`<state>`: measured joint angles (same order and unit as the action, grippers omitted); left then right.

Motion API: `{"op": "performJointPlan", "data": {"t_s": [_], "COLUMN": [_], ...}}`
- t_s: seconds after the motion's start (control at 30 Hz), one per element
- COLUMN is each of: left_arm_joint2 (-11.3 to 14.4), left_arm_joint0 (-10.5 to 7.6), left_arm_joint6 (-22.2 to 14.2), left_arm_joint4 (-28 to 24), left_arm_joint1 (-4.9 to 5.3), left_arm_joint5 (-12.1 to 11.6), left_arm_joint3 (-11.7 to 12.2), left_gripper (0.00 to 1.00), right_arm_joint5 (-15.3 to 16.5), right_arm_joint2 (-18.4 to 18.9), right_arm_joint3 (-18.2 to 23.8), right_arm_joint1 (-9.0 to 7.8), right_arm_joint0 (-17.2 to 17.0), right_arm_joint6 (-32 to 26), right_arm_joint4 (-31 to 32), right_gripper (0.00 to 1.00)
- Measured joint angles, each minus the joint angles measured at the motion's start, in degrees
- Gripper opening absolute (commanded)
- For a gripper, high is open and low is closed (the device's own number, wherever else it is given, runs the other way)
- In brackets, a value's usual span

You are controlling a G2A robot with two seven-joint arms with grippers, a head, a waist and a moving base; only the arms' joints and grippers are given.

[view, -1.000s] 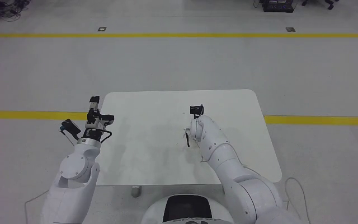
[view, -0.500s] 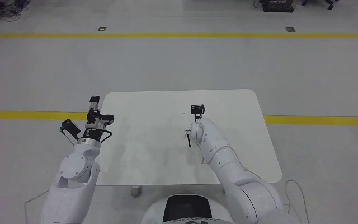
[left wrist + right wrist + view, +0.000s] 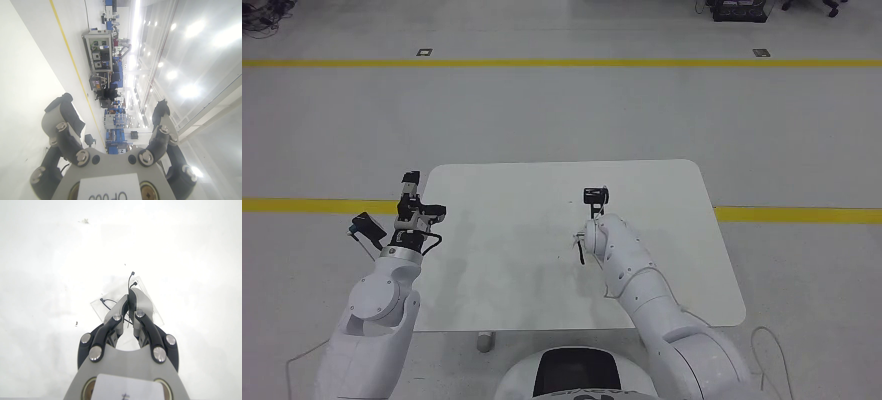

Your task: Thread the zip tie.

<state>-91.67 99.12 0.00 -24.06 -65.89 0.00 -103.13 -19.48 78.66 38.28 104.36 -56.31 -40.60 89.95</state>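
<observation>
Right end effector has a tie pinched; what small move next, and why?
Probably lift the right end effector slightly: it is shut on one zip tie over the clear tray holding other ties, and the open left end effector sits far off at the edge of the table.

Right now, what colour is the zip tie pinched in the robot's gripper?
Black. The zip tie shows best in the right wrist view.

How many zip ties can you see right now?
3. The held zip tie is clamped in the right pincer; a second tie and third tie lie on the clear tray beneath. The pincer may hide more.
</observation>
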Motion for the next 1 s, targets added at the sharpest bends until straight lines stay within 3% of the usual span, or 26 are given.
{"op": "performJointPlan", "data": {"t_s": [0.03,0.1,0.4,1.0], "left_arm_joint2": [0.00,0.00,0.00,0.00], "left_arm_joint0": [0.00,0.00,0.00,0.00], "left_arm_joint6": [0.00,0.00,0.00,0.00], "left_arm_joint4": [0.00,0.00,0.00,0.00], "left_arm_joint1": [0.00,0.00,0.00,0.00], "left_arm_joint5": [0.00,0.00,0.00,0.00], "left_arm_joint3": [0.00,0.00,0.00,0.00], "left_gripper": [1.00,1.00,1.00,1.00], "right_arm_joint5": [0.00,0.00,0.00,0.00], "right_arm_joint2": [0.12,0.30,0.85,1.80], "right_arm_joint3": [-0.08,-0.26,-1.55,-8.13], "right_arm_joint1": [-0.01,-0.01,0.15,0.38], "right_arm_joint0": [0.08,0.20,0.89,4.34], "right_arm_joint6": [-0.18,-0.31,-0.09,-0.90], "right_arm_joint4": [0.00,0.00,0.00,0.00], "right_gripper": [0.30,0.34,0.22,0.22]}}
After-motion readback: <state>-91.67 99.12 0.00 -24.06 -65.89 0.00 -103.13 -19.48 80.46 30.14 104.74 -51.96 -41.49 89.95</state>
